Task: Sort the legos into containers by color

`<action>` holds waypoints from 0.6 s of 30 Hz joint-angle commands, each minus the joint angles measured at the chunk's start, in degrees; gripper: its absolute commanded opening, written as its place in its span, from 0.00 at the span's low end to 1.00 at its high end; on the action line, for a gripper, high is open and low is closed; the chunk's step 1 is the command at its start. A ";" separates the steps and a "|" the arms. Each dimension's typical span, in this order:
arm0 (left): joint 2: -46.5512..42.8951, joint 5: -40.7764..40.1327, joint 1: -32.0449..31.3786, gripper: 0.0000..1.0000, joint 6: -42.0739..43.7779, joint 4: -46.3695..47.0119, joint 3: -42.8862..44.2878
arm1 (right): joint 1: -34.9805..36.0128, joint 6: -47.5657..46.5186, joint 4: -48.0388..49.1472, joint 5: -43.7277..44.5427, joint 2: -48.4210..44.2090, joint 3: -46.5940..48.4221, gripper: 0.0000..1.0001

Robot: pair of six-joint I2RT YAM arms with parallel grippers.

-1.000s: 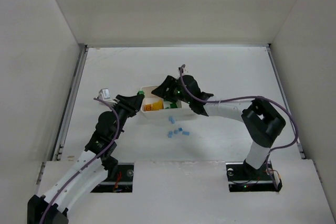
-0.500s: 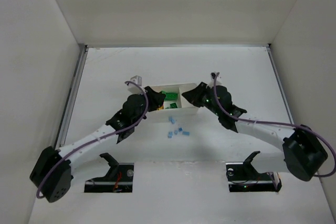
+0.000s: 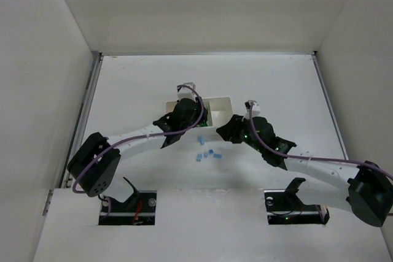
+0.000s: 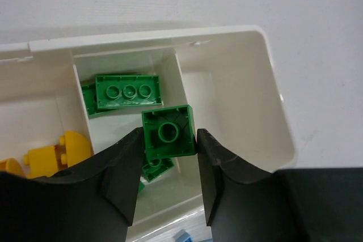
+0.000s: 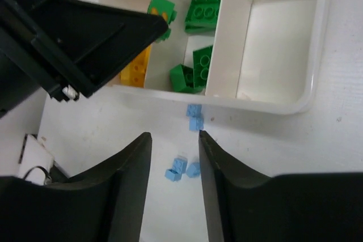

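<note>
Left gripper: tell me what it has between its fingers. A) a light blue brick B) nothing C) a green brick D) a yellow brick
C: in the left wrist view the left gripper is shut on a square green brick, held over the tray compartment where other green bricks lie.

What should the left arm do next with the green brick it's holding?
Probably nudge it over the middle compartment before opening the jaws: the green brick in the left gripper seems to hang over the divider beside the empty compartment.
</note>
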 commanded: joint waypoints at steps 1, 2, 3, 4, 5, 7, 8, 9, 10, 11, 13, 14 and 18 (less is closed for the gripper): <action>-1.26 -1.69 0.35 0.43 2.69 -0.90 3.48 | 2.11 -3.93 -3.17 1.41 0.51 0.58 0.47; -1.70 -1.87 0.26 0.46 2.95 -1.16 3.57 | 2.55 -4.37 -3.52 1.50 1.04 0.67 0.49; -2.40 -2.13 0.08 0.48 3.13 -1.25 3.39 | 2.90 -4.72 -3.96 1.67 1.48 0.67 0.49; -3.27 -2.40 -0.09 0.49 3.48 -1.34 3.04 | 3.17 -4.98 -4.40 1.76 1.74 0.67 0.50; -4.07 -2.66 -0.27 0.50 3.83 -1.51 2.61 | 3.34 -5.34 -4.75 1.76 2.01 0.67 0.50; -5.82 -3.10 -0.36 0.53 4.27 -2.30 1.47 | 3.78 -6.04 -5.28 1.76 2.36 0.67 0.52; -6.53 -3.10 -0.36 0.53 4.36 -2.74 0.94 | 4.05 -6.48 -5.63 1.76 2.45 0.67 0.52; -7.67 -3.10 -0.36 0.52 4.36 -3.27 0.15 | 4.31 -7.09 -6.16 1.76 2.54 0.76 0.52; -9.07 -3.10 -0.44 0.51 4.28 -3.71 -0.82 | 4.66 -7.79 -7.03 1.59 2.63 1.02 0.50; -10.56 -3.10 -0.71 0.47 4.10 -3.97 -2.04 | 5.27 -8.76 -8.26 1.50 2.89 1.46 0.47; -14.07 -2.67 -1.67 0.40 3.75 -4.59 -4.59 | 6.68 -9.64 -10.20 1.41 4.03 2.77 0.39; -15.83 -2.40 -2.63 0.37 3.57 -4.94 -5.74 | 7.82 -9.99 -11.42 1.50 4.99 3.74 0.37; -21.55 -2.31 -8.34 0.29 3.48 -7.57 -9.61 | 10.90 -12.36 -17.39 4.39 8.42 6.90 0.35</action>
